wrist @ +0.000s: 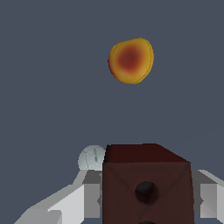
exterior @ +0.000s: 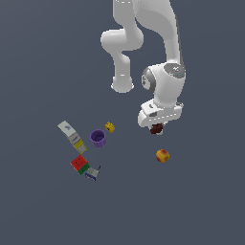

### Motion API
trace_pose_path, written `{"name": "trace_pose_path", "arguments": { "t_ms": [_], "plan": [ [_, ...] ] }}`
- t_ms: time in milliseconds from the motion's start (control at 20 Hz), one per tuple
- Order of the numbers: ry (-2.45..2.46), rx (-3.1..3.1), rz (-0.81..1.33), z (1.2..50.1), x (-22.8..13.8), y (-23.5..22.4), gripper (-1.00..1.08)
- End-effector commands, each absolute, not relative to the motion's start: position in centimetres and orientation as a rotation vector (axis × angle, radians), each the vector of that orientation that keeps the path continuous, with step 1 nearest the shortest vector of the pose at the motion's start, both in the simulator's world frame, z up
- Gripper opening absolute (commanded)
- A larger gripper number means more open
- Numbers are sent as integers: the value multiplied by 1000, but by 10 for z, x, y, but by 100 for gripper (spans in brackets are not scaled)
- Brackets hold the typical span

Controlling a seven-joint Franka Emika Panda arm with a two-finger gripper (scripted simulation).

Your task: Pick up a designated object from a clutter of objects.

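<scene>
Here we pinch the block (wrist: 148, 186) squarely between the gripper's (exterior: 156, 128) fingers (wrist: 65, 203), so it cannot rotate, right beside the white ball (exterior: 162, 156).

The white arm (exterior: 143, 38) comes down from the top and bends at the elbow. Its wrist (exterior: 165, 83) points down toward the floor. The gripper (exterior: 156, 128) hangs below it, and its two fingers (wrist: 210, 192) are closed on the brown block (wrist: 146, 183), one on each side.
</scene>
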State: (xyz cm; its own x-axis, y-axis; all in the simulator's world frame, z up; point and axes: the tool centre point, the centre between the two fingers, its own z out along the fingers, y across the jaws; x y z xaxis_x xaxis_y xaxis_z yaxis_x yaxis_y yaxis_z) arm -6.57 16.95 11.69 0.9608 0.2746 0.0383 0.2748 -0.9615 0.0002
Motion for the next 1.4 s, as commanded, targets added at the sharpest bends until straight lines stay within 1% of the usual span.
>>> {"name": "trace_pose_path", "arguments": {
  "t_ms": [0,850,1100,1350],
  "plan": [
    [-436,-3105,-57,139,-67,171,-100],
    [-438,-3107,-18,295,-75,180,-100],
    [-437,-3109,-9,329,-75,182,-100],
    [-436,-3111,-3,352,-74,184,-100]
  ]
}}
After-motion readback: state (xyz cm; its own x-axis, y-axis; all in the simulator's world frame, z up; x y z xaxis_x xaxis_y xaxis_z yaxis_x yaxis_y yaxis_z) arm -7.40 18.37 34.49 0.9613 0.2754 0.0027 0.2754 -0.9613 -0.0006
